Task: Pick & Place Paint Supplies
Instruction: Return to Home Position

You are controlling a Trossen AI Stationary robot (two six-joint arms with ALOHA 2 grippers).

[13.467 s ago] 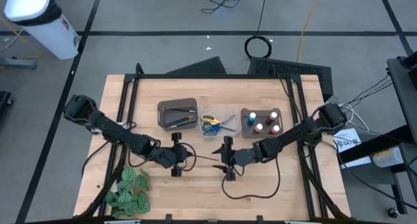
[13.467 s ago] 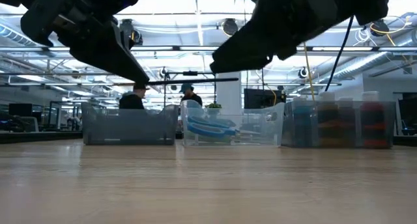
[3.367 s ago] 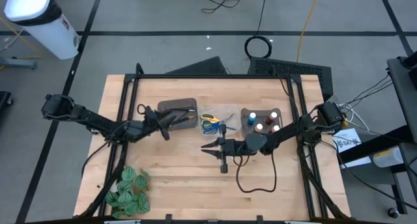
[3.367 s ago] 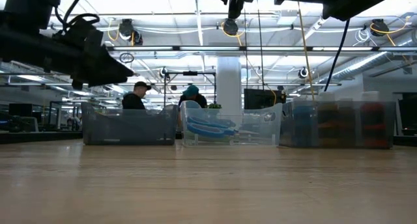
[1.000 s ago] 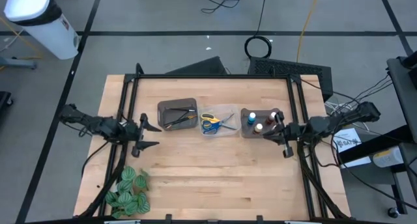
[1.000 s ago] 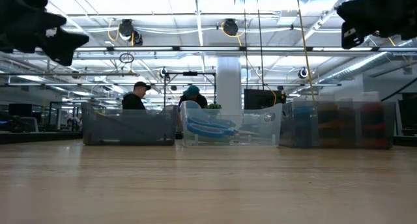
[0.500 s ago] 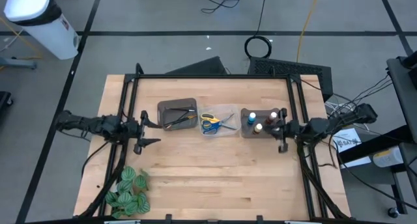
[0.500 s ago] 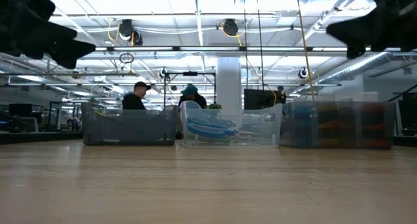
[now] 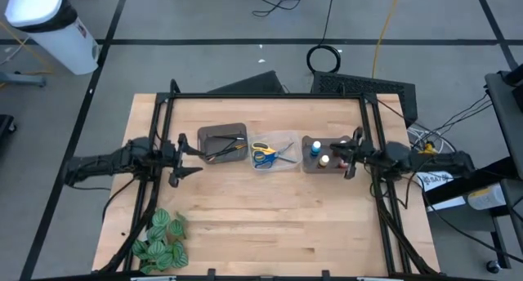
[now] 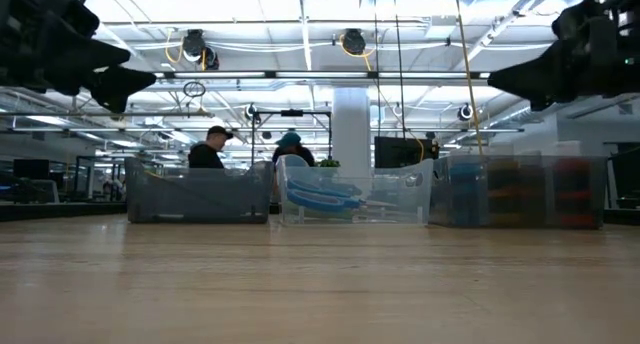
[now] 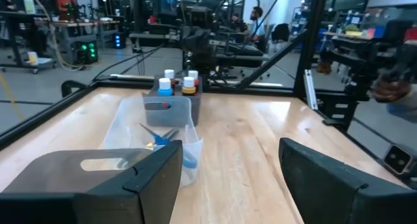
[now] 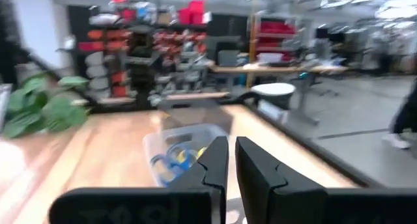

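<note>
Hovering left of centre, the left tool (image 9: 186,156) gapes wide and empty; the right tool (image 9: 349,154), fingers nearly together, hangs right of centre by the paint bottles (image 9: 325,157). The paintbrushes (image 9: 222,149) lie in the grey bin (image 9: 222,127). They look light, stiff and slippery, so are probably best pinched mid-handle.

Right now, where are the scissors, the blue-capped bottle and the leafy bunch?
scissors (image 9: 263,157): high view, on the handles, inside the clear bin.
blue-capped bottle (image 9: 315,147): high view, on its cap.
leafy bunch (image 9: 160,240): high view, on its middle leaves.
</note>
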